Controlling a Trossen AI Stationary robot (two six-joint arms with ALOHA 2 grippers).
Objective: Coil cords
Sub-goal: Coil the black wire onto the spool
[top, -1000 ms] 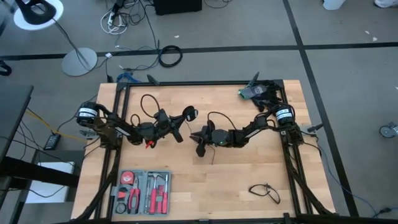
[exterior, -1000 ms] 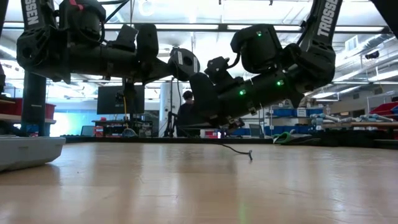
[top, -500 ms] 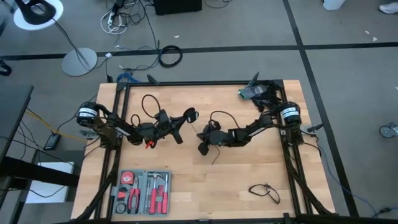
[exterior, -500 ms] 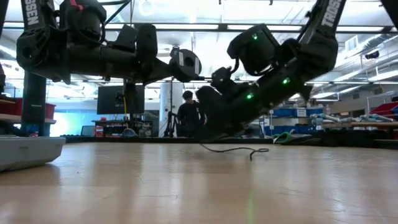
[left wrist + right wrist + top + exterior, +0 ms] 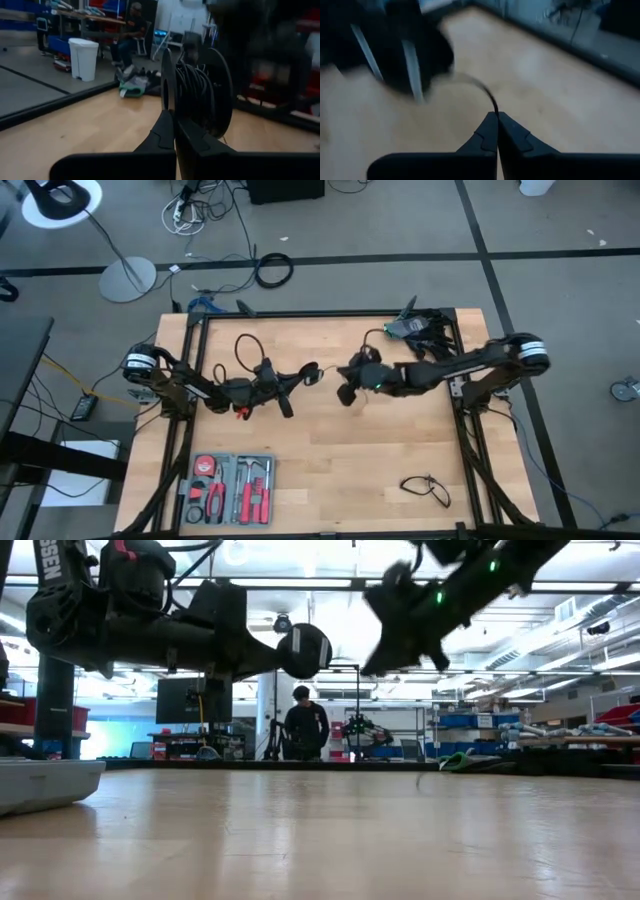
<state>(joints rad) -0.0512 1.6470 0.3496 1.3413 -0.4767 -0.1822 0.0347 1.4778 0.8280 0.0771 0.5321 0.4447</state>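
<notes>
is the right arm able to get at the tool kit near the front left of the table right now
Probably not readily. The right gripper is shut on the cord at mid-table, beside the left gripper holding the spool. The tool kit lies apart, on the left arm's side.

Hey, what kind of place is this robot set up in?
Probably a robotics lab or workshop: a wooden workbench with a tool kit, loose cables on the grey floor, and shelves of blue bins behind a standing person.
</notes>
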